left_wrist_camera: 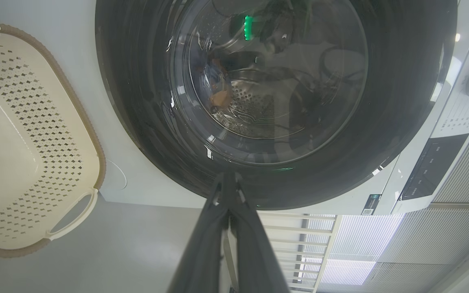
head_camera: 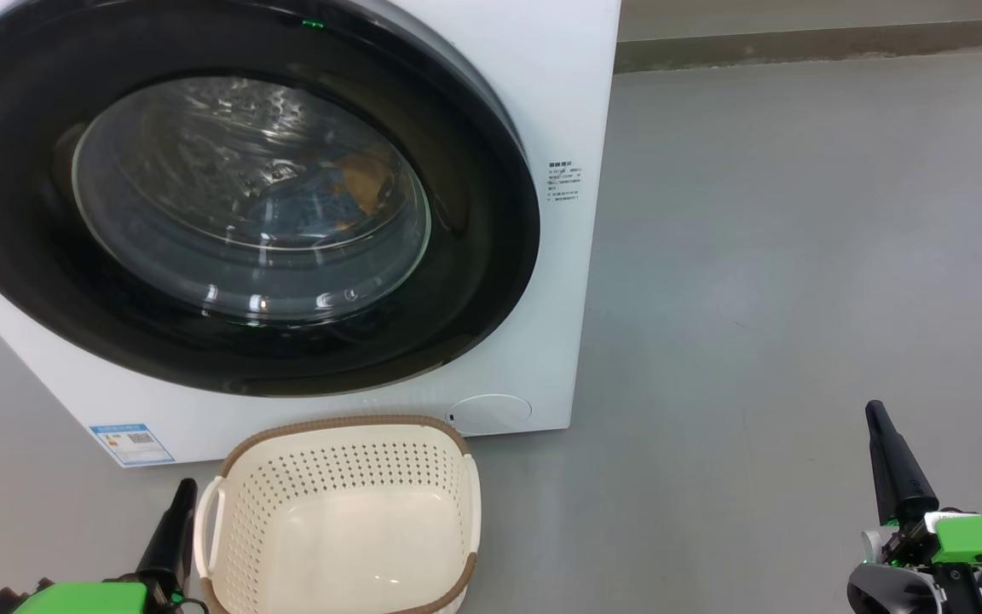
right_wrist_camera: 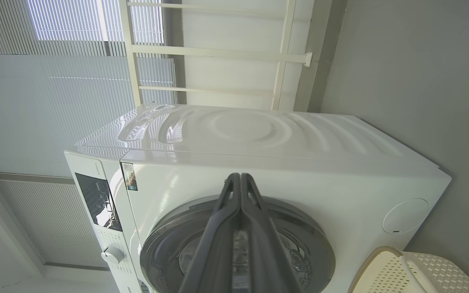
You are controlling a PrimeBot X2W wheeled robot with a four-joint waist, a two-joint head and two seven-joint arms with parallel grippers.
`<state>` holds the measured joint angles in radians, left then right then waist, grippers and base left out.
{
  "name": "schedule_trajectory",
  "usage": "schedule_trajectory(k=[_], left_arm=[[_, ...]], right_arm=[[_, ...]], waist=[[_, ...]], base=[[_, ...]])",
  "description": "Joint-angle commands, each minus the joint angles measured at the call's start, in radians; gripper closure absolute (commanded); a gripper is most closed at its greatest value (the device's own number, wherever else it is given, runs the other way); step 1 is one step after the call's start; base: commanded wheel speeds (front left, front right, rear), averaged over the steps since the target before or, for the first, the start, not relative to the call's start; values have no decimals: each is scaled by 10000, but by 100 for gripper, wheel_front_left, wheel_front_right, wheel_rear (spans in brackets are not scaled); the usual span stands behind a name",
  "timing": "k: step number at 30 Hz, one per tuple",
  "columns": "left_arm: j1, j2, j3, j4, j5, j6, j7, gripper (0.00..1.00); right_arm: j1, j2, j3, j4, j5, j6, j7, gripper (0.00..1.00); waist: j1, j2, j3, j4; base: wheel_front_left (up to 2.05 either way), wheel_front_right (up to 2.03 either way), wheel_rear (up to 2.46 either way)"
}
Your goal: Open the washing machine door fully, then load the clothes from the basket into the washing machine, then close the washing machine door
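Down to the washing machine door [head_camera: 474, 281] first. Sits shut against the front of the washing machine [head_camera: 559, 102], filling the upper left of the head view. Big and round, with a wide glossy black rim and a bulging clear glass bowl in the middle, catching bright reflections. Through the glass, the clothes [head_camera: 346, 192]: light blue fabric with an orange patch, lying in the perforated steel drum [left_wrist_camera: 242, 106]. Small green light [head_camera: 312, 23] glowing at the top of the rim.

On to the box itself. White, square-edged, standing on the grey floor [head_camera: 798, 256]. Blue label [head_camera: 131, 443] low at the left corner of the front, round cover [head_camera: 489, 412] low at the right. From the right wrist view, dark control panel [right_wrist_camera: 96, 199] and white knob [right_wrist_camera: 112, 255] along the top strip of the front.

Now the basket [head_camera: 346, 424]. Parked on the floor just in front of the machine, below the door, near the round cover. Cream plastic, perforated walls, brown woven-look rim, pale side handle [head_camera: 210, 520], smooth bottom showing.

And the arms. Left gripper [head_camera: 186, 490] low at the left, just beside that handle, two dark fingers [head_camera: 169, 537] pressed together, gripping nothing. Right gripper [head_camera: 876, 418] low at the right, well apart from basket and machine, above the floor, fingers likewise together and carrying nothing. Pointing toward the machine in both wrist views.
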<state>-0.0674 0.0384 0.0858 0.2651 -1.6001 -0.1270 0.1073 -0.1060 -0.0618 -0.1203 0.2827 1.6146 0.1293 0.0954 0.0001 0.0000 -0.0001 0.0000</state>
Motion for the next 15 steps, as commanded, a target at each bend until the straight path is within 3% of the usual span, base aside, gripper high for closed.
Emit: schedule_trajectory(k=[1, 15], left_arm=[[-481, 118, 300, -185, -70, 7, 70, 100], [-481, 118, 300, -184, -70, 7, 70, 100]], right_arm=[[-95, -6, 217, -313, 70, 14, 54, 100], [-96, 0, 208, -313, 62, 14, 61, 100]], waist=[[0, 0, 0, 0], [0, 0, 0, 0]], base=[[0, 0, 0], [0, 0, 0]])
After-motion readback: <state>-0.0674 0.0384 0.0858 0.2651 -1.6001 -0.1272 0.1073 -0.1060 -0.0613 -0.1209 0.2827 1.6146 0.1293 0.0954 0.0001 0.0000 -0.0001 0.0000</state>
